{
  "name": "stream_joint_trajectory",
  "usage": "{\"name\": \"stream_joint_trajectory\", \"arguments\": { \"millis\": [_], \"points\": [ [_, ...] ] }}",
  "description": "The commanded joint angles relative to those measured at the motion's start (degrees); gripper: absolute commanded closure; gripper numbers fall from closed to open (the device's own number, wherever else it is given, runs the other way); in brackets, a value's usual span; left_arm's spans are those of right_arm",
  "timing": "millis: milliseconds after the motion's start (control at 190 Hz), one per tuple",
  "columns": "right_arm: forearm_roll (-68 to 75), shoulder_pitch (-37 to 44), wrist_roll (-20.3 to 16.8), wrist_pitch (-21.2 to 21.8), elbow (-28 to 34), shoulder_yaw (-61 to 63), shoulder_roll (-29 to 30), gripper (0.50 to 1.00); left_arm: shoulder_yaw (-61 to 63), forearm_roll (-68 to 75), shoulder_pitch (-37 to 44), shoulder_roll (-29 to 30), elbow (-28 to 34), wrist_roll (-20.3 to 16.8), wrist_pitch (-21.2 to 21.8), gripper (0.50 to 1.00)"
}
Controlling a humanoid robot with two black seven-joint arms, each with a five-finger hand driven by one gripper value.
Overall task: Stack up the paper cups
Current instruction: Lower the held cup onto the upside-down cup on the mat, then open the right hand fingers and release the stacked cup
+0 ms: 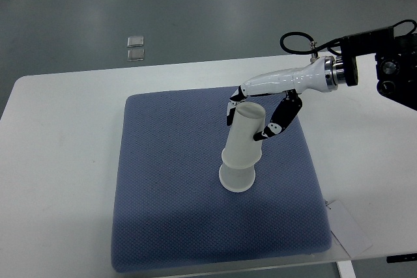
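**Tippy cup stack, watch the release**

The right hand (260, 118) comes in from 2 o'clock, fingers grasping the top of the paper cups (242, 151), which stand upside-down mid blue mat (163, 226). The stack leans already; any sideways tug on letting go probably topples it.

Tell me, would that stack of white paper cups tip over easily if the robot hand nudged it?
Probably, yes. The stack of paper cups is tall for its narrow base and already leans on the soft blue mat, so a sideways push would likely topple it. It looks thin and light, so a hard squeeze from the right robot hand, whose fingers flank the top cup, could dent it.
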Motion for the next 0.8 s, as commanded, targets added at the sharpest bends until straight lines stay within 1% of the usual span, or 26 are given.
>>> {"name": "stream_joint_trajectory", "arguments": {
  "millis": [0,195,353,416,794],
  "points": [
    [0.02,0.01,-0.01,1.34,-0.02,0.06,-0.02,0.666,0.0,0.05,0.0,0.0,0.0,0.0,0.01,0.5],
    [0.2,0.1,-0.01,1.51,-0.02,0.68,-0.1,0.642,0.0,0.04,0.0,0.0,0.0,0.0,0.01,0.5],
    [0.2,0.54,-0.01,1.51,0.07,0.94,-0.54,0.636,0.0,0.05,0.0,0.0,0.0,0.0,0.01,0.5],
    [0.2,0.71,-0.01,1.51,0.07,1.03,-0.63,0.619,0.0,0.05,0.0,0.0,0.0,0.0,0.01,0.5],
    [0.28,1.94,-0.1,1.51,0.07,2.52,-1.51,0.619,0.0,-0.04,0.0,0.0,0.0,0.0,0.01,0.5]
  ]
}}
